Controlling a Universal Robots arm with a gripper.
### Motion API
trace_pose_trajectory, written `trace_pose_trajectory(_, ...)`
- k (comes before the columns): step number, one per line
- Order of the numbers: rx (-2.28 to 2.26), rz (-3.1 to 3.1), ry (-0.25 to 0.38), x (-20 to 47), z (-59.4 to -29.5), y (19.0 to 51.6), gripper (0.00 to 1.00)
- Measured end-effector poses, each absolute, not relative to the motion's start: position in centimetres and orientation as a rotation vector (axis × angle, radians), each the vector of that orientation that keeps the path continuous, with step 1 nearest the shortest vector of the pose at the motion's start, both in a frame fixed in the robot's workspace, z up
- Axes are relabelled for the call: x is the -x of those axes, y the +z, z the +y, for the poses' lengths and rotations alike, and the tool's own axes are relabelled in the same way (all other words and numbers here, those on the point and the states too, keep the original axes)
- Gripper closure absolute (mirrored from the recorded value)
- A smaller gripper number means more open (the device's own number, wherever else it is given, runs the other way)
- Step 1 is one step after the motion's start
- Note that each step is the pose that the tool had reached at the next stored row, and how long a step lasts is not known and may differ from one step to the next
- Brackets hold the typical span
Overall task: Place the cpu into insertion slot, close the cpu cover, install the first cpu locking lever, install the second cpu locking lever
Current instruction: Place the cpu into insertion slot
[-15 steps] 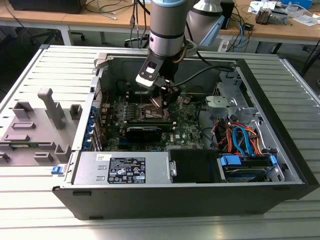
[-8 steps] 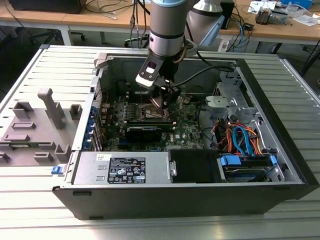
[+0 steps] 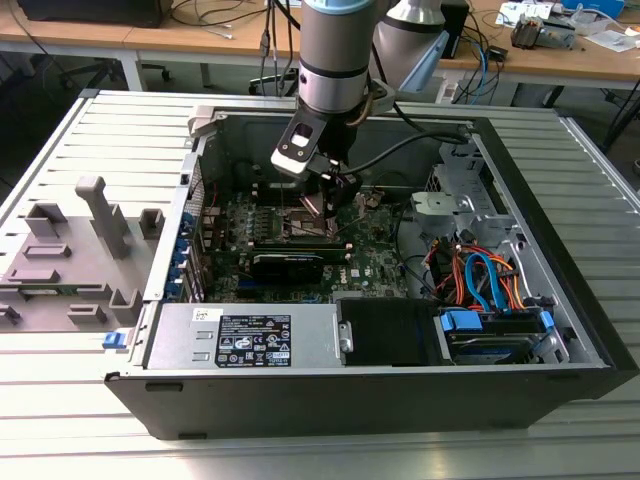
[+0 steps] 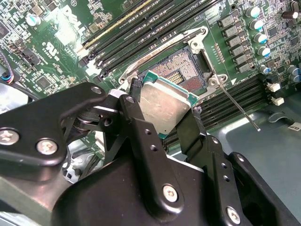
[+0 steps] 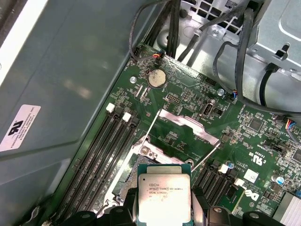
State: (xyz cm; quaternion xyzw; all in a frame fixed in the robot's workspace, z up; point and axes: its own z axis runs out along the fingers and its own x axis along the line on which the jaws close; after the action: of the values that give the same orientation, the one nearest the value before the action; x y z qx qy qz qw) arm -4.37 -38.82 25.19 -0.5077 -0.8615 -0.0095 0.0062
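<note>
Gripper: we see the gripper [image 4: 163,118] clamped on the cpu [image 5: 164,198], at two opposite edges.
Cpu: metal top up, hanging just above the board, far inside the case [image 3: 380,400].
Slot: the insertion slot [image 4: 184,70] lies bare, just beyond the chip, toward the swung-open cpu cover [image 5: 189,125].

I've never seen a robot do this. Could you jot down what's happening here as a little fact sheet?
Setting: open computer case, motherboard exposed
Gripper: shut on the cpu
Cpu: held over the socket, not yet seated
Cpu cover: flipped open
Locking lever: swung free beside the socket
</note>
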Motion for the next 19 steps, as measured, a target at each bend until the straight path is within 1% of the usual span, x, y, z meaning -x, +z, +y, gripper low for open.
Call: trace_pose_trajectory(19,1.632,-2.670,-0.030,4.37,-38.82,25.11,0.45)
